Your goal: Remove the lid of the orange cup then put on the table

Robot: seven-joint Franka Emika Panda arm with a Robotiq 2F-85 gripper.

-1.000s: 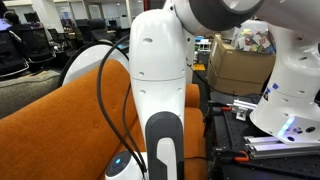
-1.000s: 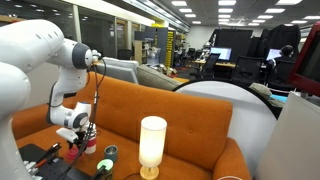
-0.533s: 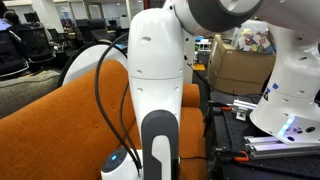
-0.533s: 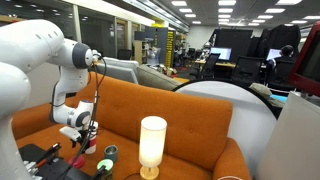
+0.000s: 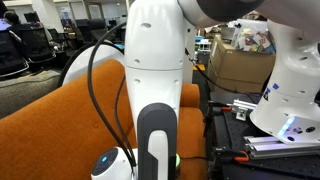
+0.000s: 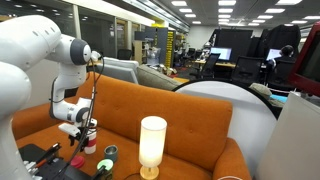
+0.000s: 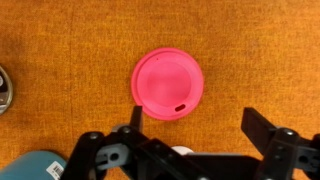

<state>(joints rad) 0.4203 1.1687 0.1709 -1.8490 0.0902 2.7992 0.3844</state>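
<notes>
In the wrist view a round pink-red lid (image 7: 168, 82) lies flat against the orange-brown fabric sofa seat (image 7: 260, 50). The orange cup is not under it. My gripper (image 7: 193, 125) is open and empty, with its fingers just above the lid and not touching it. In an exterior view the gripper (image 6: 84, 128) hangs right over a small red item (image 6: 90, 145) on the sofa (image 6: 190, 125). In the exterior view from behind the arm, my own arm (image 5: 155, 90) hides the lid and gripper.
A white cylinder lamp (image 6: 152, 143) stands on the sofa right of the gripper. Two small round objects (image 6: 110, 151) lie between them. A metal disc (image 7: 4, 92) and a teal item (image 7: 35, 166) sit at the wrist view's left. A black bench with tools (image 5: 245, 135) borders the sofa.
The arm has shifted slightly and the gripper has risen a little above the red item. The lid has moved a little.
</notes>
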